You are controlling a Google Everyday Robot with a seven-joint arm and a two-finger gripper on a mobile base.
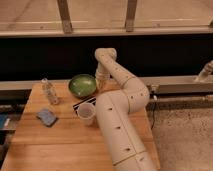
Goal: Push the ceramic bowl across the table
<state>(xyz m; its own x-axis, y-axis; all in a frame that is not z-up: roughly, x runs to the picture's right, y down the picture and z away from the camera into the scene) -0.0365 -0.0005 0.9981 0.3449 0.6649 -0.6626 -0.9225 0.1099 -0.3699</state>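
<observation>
Here, in the camera view, you are looking down on the worktop [65, 140], a light-brown planked wooden surface. The ceramic bowl [82, 85] sits near its far edge, a round, shallow, glossy green dish standing upright and showing you its inside.

Your end effector [102, 80] is at the far end of the cream-coloured arm [120, 115], lowered just beside the bowl's right rim. You cannot tell whether it touches the bowl, and you cannot tell whether it is open or closed. The arm rises from the lower right, bends at an elbow over the worktop's right side, climbs to a joint above the far edge and drops down to the bowl.

In front of the bowl stands a translucent white plastic cup [86, 113], upright, close against the arm's lower section. A dark flat item [80, 105] lies between cup and bowl, partly hidden by the cup. To the left of the bowl stands a clear plastic bottle [49, 91], and nearer you on the left lies a blue sponge [47, 116], well apart from the bowl.
</observation>
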